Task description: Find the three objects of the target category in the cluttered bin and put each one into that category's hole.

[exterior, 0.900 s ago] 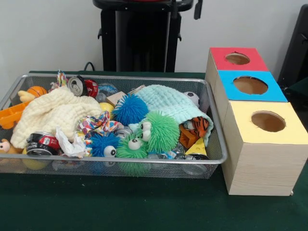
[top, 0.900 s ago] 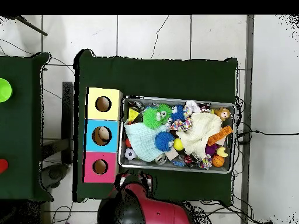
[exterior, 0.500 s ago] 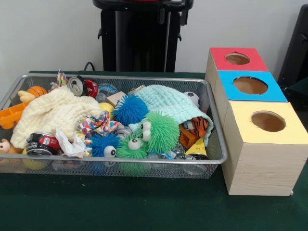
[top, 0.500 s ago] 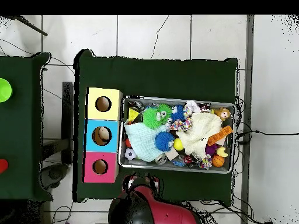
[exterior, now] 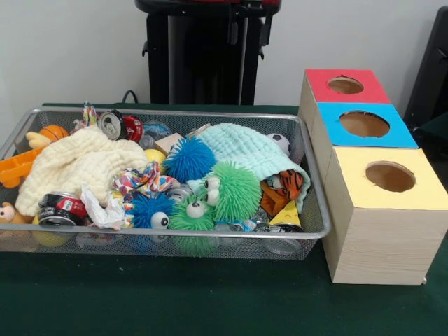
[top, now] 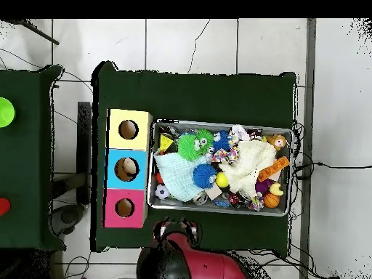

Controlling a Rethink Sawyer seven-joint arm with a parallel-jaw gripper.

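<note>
Wire mesh bin sits on a green desk, crammed with toys: a blue spiky ball, a green spiky ball, a soda can, and cream cloth. Beside the bin stands a wooden box with red, blue and yellow holes. The gripper hangs behind the bin; it is wide open.

Bin: silver wire mesh, metal. Boxes: pale wood-grain sides, matt coloured tops. Table cover: dark green matt cloth.
</note>
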